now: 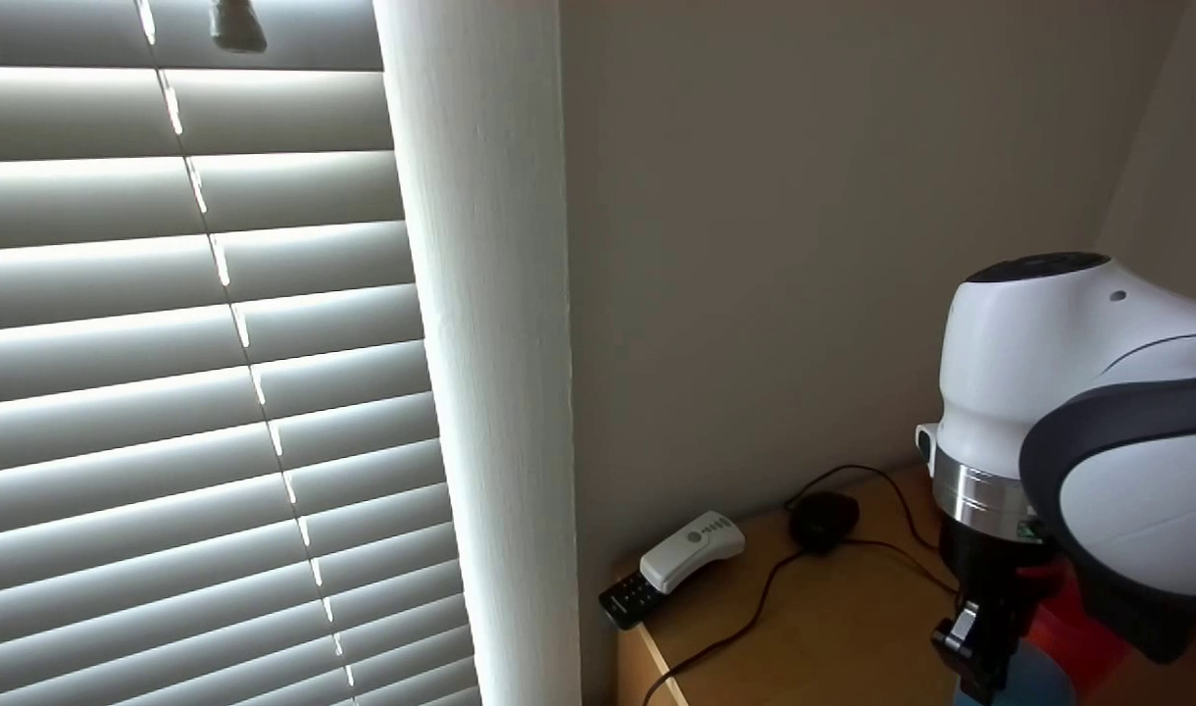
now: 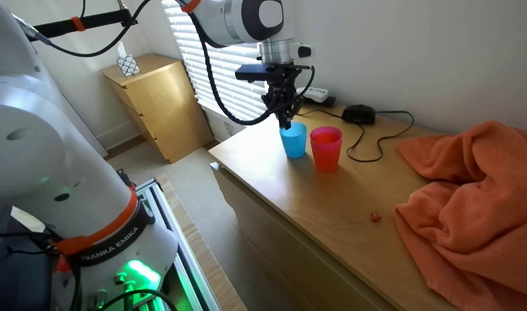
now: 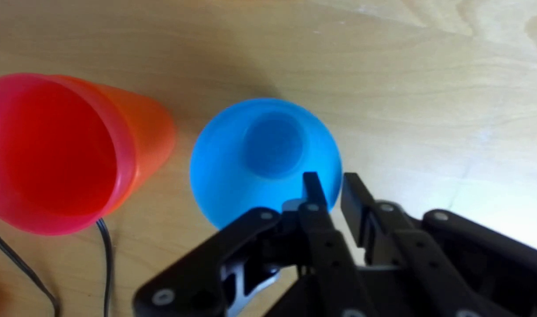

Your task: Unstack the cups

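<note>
Wooden tabletop point(image 2: 324, 203) bears nested pink-orange cups point(image 2: 326, 151); tool point(image 3: 331, 178) straddles blue cup's point(image 3: 255, 163) rim.

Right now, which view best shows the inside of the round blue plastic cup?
The wrist view: it looks down into the blue cup, right to its base, though the gripper covers part. In an exterior view, mostly its outer wall shows; in an exterior view, only part of the cup, cut off by the frame.
</note>
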Controlling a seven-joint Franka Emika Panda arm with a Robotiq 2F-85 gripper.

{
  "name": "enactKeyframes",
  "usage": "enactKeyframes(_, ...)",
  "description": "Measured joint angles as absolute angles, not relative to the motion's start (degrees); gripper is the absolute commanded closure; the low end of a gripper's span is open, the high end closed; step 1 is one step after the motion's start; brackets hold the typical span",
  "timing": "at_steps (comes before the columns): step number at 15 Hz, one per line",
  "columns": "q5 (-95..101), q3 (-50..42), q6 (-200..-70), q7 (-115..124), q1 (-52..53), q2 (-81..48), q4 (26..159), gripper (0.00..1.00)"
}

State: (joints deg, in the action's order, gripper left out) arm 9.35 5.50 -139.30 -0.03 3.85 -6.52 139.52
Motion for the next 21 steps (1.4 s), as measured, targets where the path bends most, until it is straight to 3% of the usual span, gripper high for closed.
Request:
enactKeyframes(5,8.5,5.4,-139.3,0.2,3.8,-5.8,139.0,0.1)
enactKeyframes(7,7.6,5.3,-139.3,0.3,3.8,-3.7,139.5,0.01)
enactKeyframes(14,7.3,2.7,-138.9,4.0,1.6,9.5,144.9,0.0)
enactKeyframes(21,6.6,-1.1,-138.8,5.0,-2.8,9.8,145.8,0.0)
